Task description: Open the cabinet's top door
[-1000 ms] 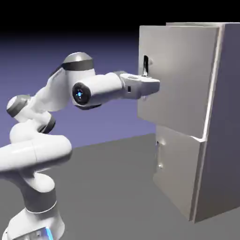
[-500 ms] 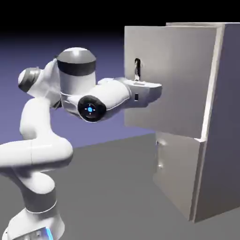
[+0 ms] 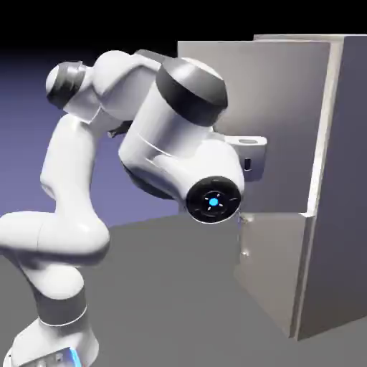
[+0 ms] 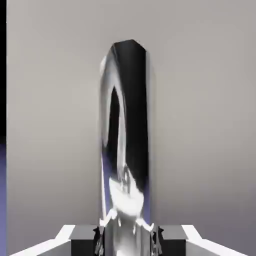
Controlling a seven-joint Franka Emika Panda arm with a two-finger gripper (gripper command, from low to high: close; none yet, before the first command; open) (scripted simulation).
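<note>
handle [image 4: 127, 135] in end effector [image 4: 127, 240], hand view only

Over the last second the top door [image 3: 287, 122] has swung further out from the cabinet [image 3: 344, 215] — its free edge, first near the exterior view's centre-right, now sits further toward that view's left, partly behind the arm. The arm has folded and rotated: the elbow, earlier low and at the left, now rises high, and the large wrist housing with the blue light has dropped in front of the door. The gripper [image 4: 128, 235] has travelled with the door handle [image 4: 127, 130] — jaws clamped on it — and is now mostly hidden in the exterior view.
</note>
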